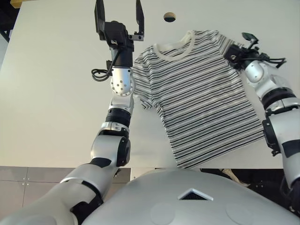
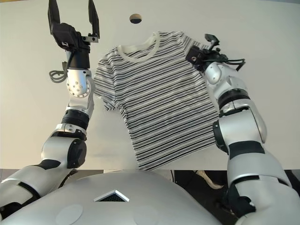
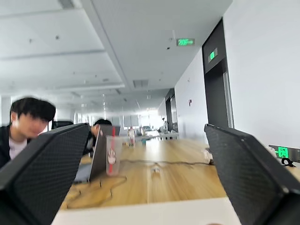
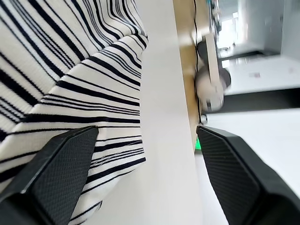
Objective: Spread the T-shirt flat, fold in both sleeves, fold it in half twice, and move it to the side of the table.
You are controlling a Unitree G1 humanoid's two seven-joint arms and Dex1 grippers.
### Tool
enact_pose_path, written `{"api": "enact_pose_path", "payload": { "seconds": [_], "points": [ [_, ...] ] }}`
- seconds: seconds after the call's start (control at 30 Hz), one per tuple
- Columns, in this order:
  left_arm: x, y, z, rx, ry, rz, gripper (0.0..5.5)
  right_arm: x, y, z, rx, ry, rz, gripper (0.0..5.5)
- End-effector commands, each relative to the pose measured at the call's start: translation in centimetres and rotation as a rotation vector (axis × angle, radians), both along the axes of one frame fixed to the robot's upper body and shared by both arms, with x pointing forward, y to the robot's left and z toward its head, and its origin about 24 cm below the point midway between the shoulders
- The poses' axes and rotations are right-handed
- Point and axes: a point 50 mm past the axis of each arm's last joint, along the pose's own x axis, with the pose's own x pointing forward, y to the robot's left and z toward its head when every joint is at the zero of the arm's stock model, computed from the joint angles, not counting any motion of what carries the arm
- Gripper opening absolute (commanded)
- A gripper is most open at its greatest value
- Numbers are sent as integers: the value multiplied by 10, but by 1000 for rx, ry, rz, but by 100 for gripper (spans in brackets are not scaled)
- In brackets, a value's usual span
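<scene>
1. Table (image 1: 47,93): white top. Broad bare surface lies on the robot's left of the garment; a narrower strip runs past the collar on the far side. The near edge passes just below the hem.

2. T-shirt (image 1: 201,98): striped, white collar, lying mostly flat on the right half of the table. Collar points away from the robot, and the body is skewed so the hem swings toward the robot's right. Its lower corner lies close to the near table edge. The left-side sleeve is bunched against the body.

3. Left gripper (image 1: 119,4): fingers spread wide, holding nothing. It is raised and pointing away (its wrist view looks out over the room), just beside the left shoulder of the shirt, clear of the fabric.

4. Right gripper (image 4: 147,131): fingers apart, nothing clamped. It sits at the right-side sleeve, one finger over the striped cloth, the other beyond its edge.

5. Round hole (image 1: 169,17): in the tabletop, just past the collar.
</scene>
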Motion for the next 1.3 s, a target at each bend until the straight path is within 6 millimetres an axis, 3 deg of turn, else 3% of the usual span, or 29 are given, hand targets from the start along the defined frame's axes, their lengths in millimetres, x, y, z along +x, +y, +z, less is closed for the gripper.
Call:
{"api": "enact_pose_path", "payload": {
  "seconds": [0.03, 0.13, 0.27, 0.4, 0.53, 0.63, 0.77, 0.93, 1.1, 1.3],
  "points": [
    [-9, 12, -15, 231, 52, -5, 454, -31, -33, -28, -1, 98, -134, 389],
    [-11, 17, -33, 531, 133, -71, 454, -25, -24, -21, 75, -2, -126, 389],
    [-22, 11, -50, 882, 158, -247, 454, -5, -13, 22, 244, -353, -117, 389],
    [-74, -24, -41, 941, -4, -574, 454, -15, -11, 82, 410, -729, -76, 389],
    [-113, -53, -36, 972, -88, -827, 454, -31, -10, 115, 430, -854, -71, 389],
    [-123, -51, -47, 1116, -52, -933, 454, -33, 3, 118, 419, -834, -42, 389],
    [-117, -35, -54, 1276, 8, -954, 454, -31, 14, 114, 401, -814, -36, 389],
    [-126, -14, -69, 1456, 86, -1033, 454, -32, 21, 111, 385, -803, -14, 389],
    [-137, 9, -75, 1513, 159, -1103, 454, -30, 26, 105, 372, -785, -6, 389],
    [-138, 50, -71, 1561, 300, -1027, 454, -33, 26, 101, 358, -777, -9, 389]
  ]
}}
